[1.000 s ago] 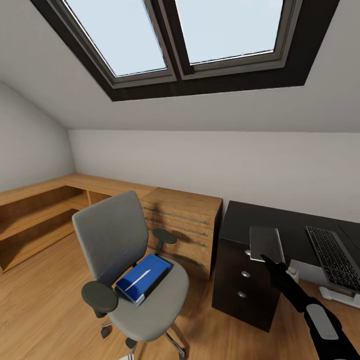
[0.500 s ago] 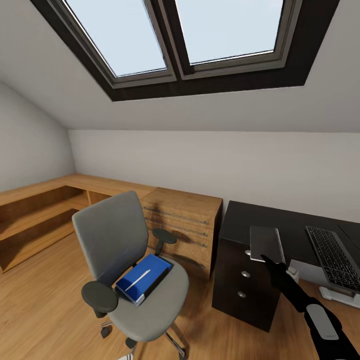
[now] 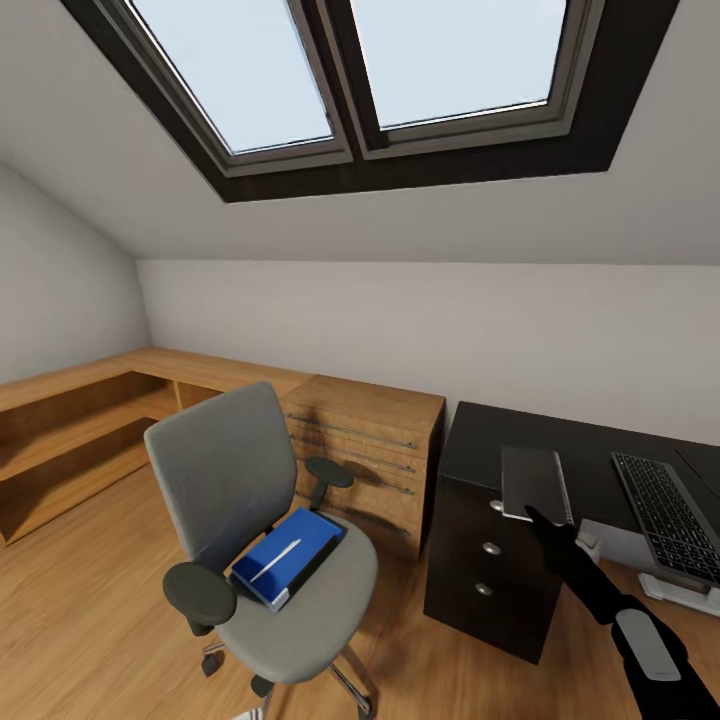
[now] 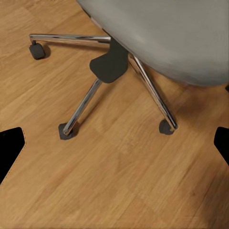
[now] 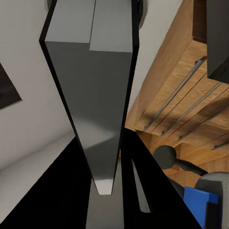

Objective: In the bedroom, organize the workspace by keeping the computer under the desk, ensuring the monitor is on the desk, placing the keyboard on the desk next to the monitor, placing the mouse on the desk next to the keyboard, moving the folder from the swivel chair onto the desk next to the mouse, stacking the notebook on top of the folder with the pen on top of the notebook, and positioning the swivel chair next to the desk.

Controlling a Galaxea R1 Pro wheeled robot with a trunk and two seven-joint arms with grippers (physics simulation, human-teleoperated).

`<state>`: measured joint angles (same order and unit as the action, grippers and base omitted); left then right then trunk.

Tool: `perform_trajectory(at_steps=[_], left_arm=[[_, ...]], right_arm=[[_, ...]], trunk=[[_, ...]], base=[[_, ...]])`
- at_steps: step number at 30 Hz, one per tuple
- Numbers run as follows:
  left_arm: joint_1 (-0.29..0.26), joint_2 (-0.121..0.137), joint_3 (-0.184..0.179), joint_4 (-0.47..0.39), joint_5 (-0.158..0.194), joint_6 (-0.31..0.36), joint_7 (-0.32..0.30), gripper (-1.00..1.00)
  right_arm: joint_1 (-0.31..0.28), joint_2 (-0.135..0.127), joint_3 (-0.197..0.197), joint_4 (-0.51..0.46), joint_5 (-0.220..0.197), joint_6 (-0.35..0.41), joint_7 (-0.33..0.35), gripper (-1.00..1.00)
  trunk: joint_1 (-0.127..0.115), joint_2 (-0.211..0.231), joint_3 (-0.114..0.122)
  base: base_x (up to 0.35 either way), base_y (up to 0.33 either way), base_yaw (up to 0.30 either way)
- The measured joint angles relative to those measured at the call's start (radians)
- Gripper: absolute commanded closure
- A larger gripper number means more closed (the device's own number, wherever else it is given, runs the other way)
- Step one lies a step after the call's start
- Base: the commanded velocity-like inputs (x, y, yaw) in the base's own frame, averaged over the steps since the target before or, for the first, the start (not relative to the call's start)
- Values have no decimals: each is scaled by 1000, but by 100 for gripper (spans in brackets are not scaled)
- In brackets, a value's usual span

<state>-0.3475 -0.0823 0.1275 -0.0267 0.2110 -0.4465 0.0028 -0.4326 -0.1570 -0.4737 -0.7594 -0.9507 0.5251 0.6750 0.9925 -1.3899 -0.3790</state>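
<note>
Folder [image 3: 287,556]: bright blue, lying on your swivel chair [image 3: 262,530] seat, a white pen [image 3: 276,560] on top.
Right gripper [image 3: 541,522]: your jaws are clenched on a flat grey slab [image 3: 533,484] over the desk [image 3: 480,440] edge.
Keyboard [image 3: 668,513]: on the desk beyond those jaws.
Left gripper [image 4: 114,152]: jaws spread wide above the chair's chrome base.

You see a grey padded swivel chair [image 3: 262,520] with black armrests standing on the wood floor, left of the black-topped desk [image 3: 520,445] and apart from it. A bright blue folder [image 3: 290,556] lies flat on its seat. A black keyboard [image 3: 668,512] lies on the desk's right part.
</note>
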Motion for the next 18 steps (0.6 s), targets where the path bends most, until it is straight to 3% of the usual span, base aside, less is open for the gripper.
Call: perform_trajectory(at_steps=[18], left_arm=[[0, 5, 0, 1, 0, 0, 0, -100]], right_arm=[[1, -7, 1, 0, 1, -26, -5, 100]], trunk=[[0, 0, 0]], base=[[0, 0, 0]])
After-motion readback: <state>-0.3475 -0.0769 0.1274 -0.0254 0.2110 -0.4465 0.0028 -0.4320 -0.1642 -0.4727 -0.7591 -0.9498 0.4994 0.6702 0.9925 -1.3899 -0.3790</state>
